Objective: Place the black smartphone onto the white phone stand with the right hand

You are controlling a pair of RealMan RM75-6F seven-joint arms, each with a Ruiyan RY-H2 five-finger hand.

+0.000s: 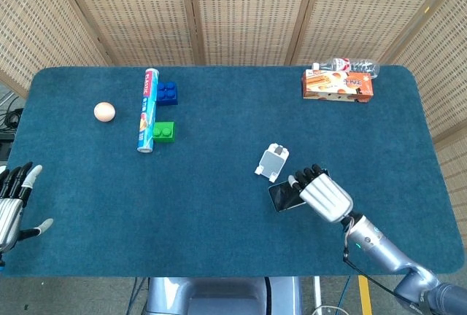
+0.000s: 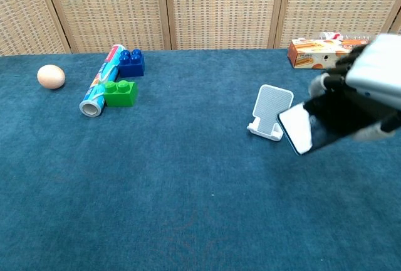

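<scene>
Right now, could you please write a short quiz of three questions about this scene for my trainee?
1. True or false: the black smartphone lies flat on the table.
2. Which hand holds the phone: A) left hand B) right hand?
3. Fill in: beside the green block lies a rolled ___.

Key: 1 false, it is lifted near the white phone stand. 2 B. 3 tube.

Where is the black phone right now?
The black smartphone is held off the table in the right hand, on the right in both views, just right of the white phone stand.
</scene>
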